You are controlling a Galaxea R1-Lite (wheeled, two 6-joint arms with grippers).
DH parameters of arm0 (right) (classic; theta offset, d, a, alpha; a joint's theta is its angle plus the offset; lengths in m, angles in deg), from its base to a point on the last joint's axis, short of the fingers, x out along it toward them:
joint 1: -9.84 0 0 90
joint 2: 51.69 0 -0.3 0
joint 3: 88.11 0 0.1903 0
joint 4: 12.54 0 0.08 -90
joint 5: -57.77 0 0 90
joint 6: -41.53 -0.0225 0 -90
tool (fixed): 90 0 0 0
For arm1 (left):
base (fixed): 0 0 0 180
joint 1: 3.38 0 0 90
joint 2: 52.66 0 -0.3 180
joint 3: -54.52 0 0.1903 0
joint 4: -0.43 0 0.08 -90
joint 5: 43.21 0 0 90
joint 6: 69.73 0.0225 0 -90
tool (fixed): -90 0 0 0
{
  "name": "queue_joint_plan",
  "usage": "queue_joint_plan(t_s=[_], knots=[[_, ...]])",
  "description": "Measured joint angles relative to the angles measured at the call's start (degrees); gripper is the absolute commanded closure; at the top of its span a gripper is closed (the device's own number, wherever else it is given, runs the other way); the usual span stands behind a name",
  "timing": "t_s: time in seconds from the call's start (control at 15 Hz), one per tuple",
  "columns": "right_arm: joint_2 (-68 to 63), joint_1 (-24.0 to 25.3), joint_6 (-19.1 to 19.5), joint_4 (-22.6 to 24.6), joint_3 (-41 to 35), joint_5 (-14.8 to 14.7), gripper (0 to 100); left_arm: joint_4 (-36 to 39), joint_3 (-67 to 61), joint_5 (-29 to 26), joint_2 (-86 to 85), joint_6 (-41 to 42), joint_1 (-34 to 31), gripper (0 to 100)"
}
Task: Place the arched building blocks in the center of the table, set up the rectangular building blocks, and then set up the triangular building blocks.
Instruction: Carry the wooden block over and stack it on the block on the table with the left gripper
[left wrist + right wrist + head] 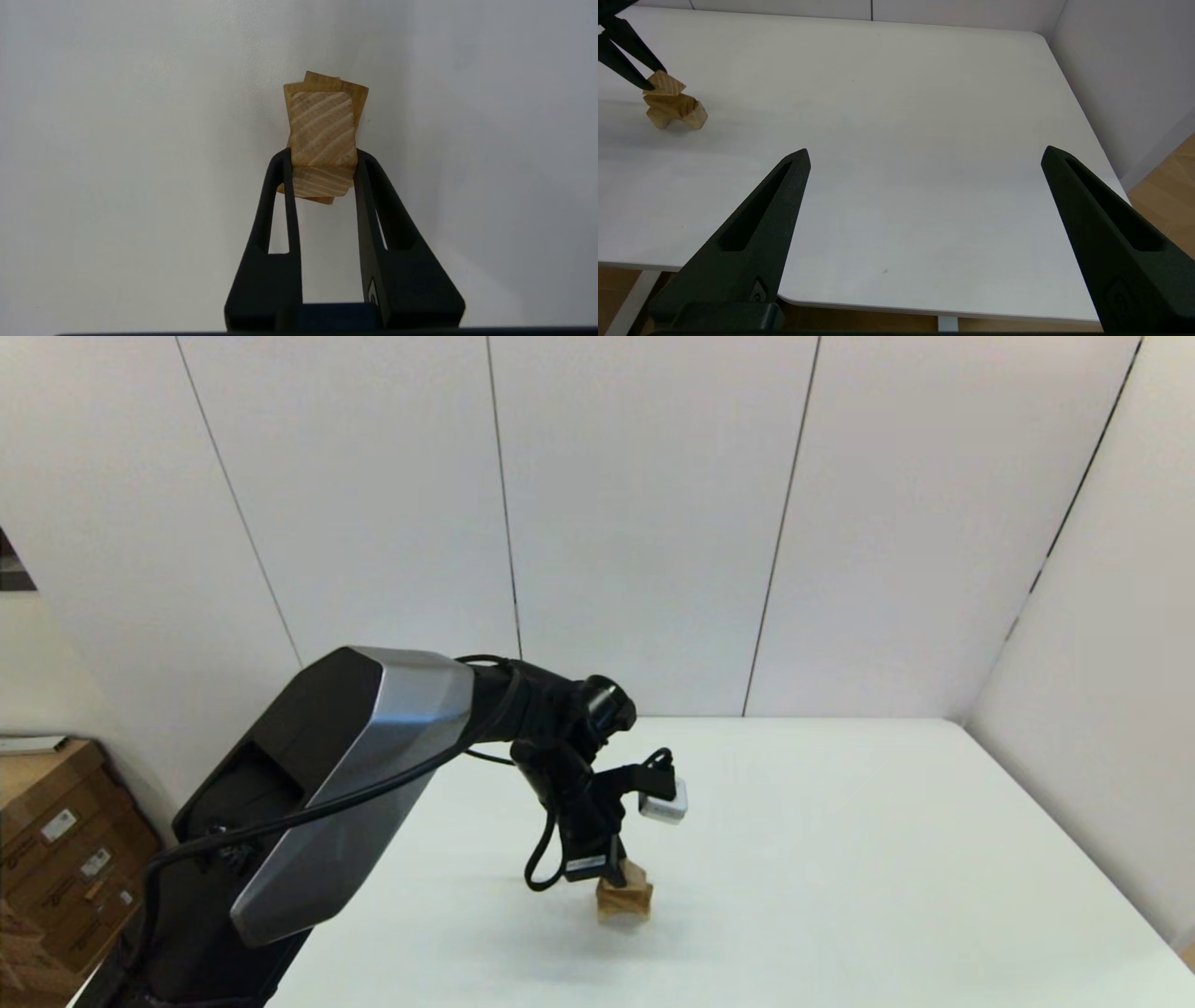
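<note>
Gripping one triangular block (pixel 322 135), the left hand (pixel 322 161) tops two stacked blocks (pixel 675 111); right hand (pixel 924 156) spread.

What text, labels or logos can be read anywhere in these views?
None legible.
Cardboard boxes beside the table: white stickers, print too small to read.
Left gripper: white label on the wrist, blurred.
Left gripper finger: small embossed mark, unreadable.
Right gripper: embossed marks on both fingers, unreadable.
Wooden blocks: no markings.
</note>
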Motion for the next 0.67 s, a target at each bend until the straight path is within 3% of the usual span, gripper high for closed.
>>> queue_joint_plan(t_s=[0.67], knots=[[0.0, 0.0, 0.0, 0.0, 0.0, 0.0, 0, -0.7, 0.0, 2.8, 0.0, 0.0, 0.6, 100]])
